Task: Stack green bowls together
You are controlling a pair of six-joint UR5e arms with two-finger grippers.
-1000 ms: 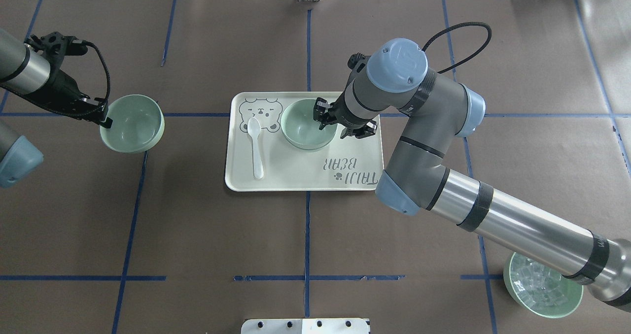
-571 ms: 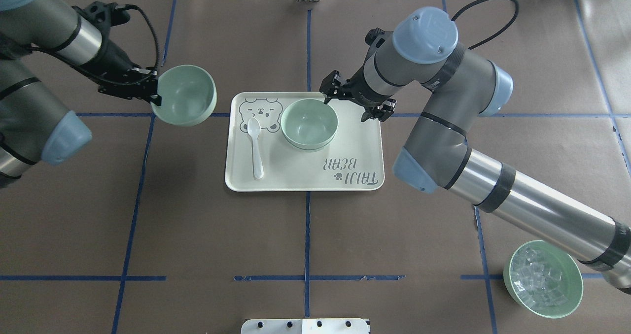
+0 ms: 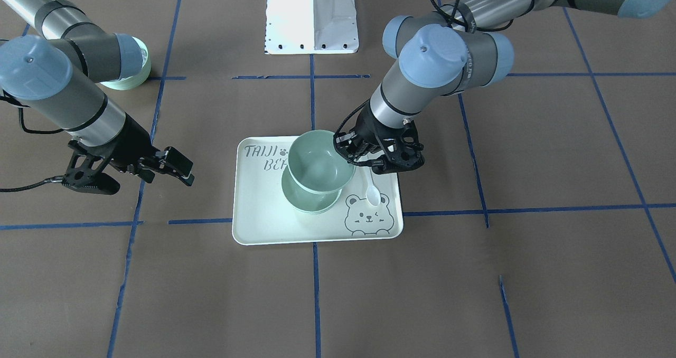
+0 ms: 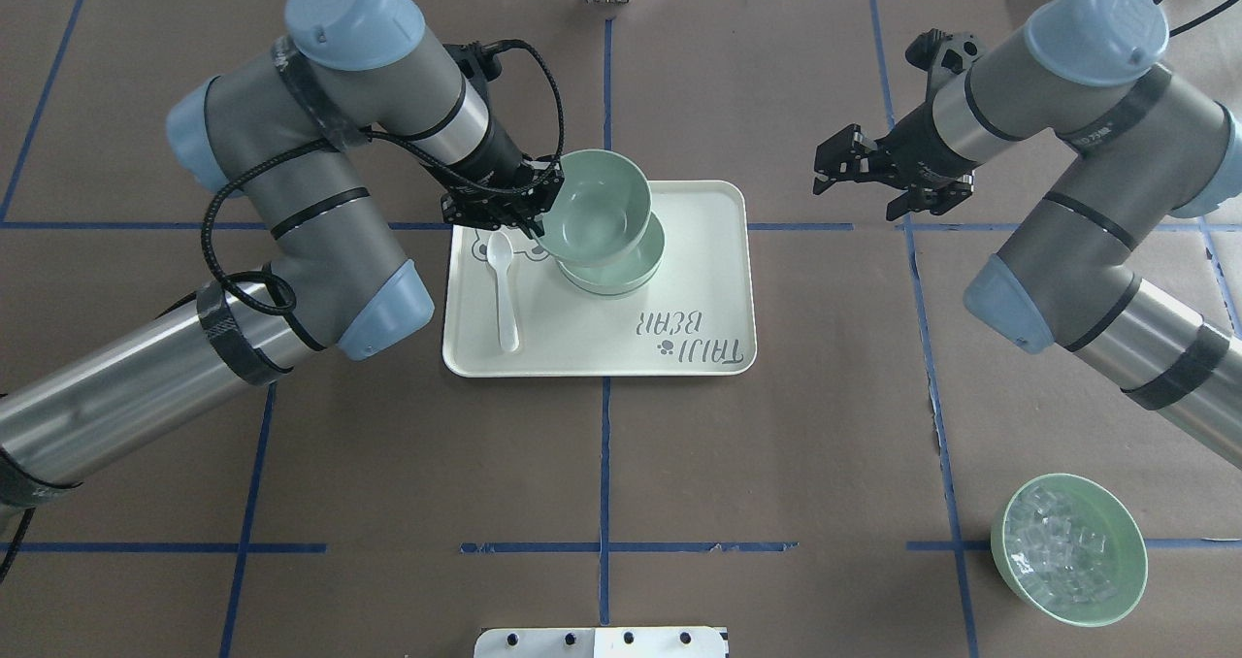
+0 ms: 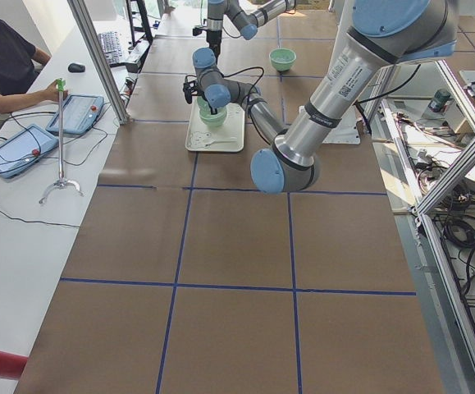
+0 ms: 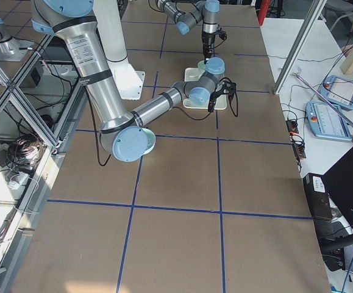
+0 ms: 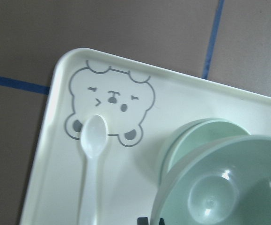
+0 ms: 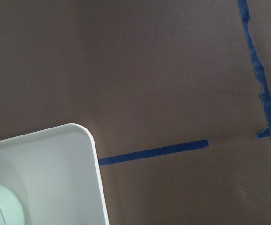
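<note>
Now, my left gripper (image 4: pixel 537 213): clamped on the rim of one small pale mint-green plastic bowl (image 4: pixel 594 204).
Held bowl: over the pale rectangular bear-printed tray (image 4: pixel 699 279), just above a like green bowl (image 4: pixel 621 278) standing on it.
My right gripper (image 4: pixel 870 184): jaws apart, empty, beside the tray.

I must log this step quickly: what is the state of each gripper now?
Left gripper: closed, holding a green bowl by its rim.
Right gripper: open, holding nothing.
</note>
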